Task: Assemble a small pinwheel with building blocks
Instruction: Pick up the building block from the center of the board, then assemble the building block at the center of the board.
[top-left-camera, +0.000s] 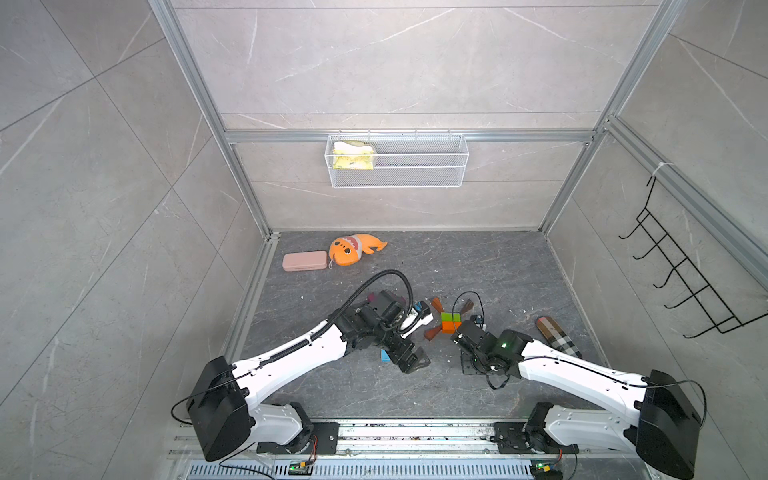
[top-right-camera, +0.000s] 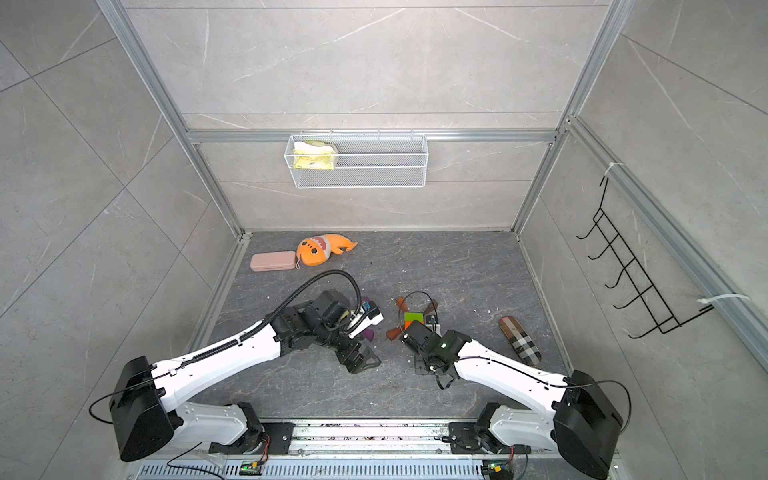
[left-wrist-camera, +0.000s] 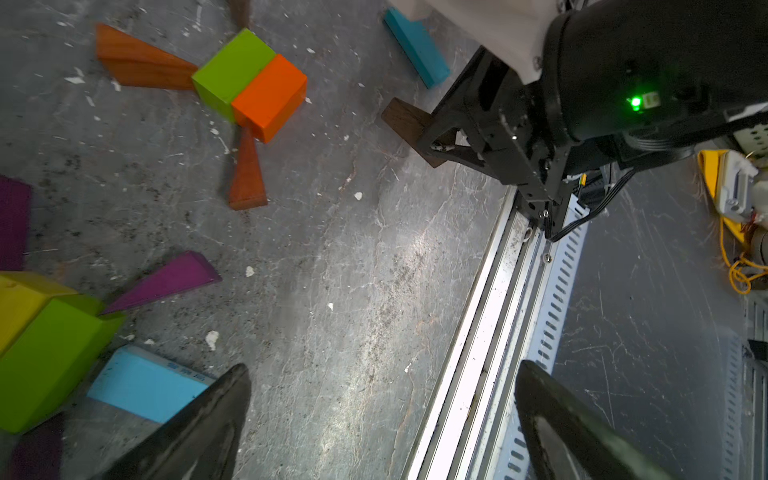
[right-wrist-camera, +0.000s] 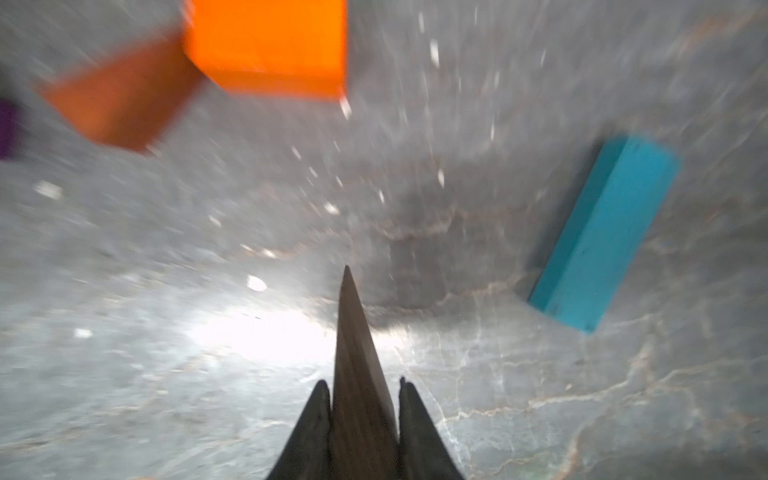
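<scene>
On the dark floor (top-left-camera: 374, 395) mid-frame, three wedges (left-wrist-camera: 141, 62) fan from the bricks (left-wrist-camera: 249, 83); right gripper (right-wrist-camera: 363, 383) pinches a brown wedge (right-wrist-camera: 351, 324), left gripper (left-wrist-camera: 384, 368) gapes empty.

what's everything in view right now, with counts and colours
bricks: 4, two green, orange, yellow, two pairs mid table
wedges: at least 7, two orange, two brown, three purple, around the pairs, one brown held
bars: 2, light blue, one near each pair
case: 1, pink, table's far left
shark: 1, orange, beside the case
pouch: 1, brown check, table's right edge
basket: 1, white wire, back wall
cloth: 1, yellow-white, in the basket
hook rack: 1, black, right wall
left gripper: 1, black, open, empty
right gripper: 1, black, shut on a brown wedge
</scene>
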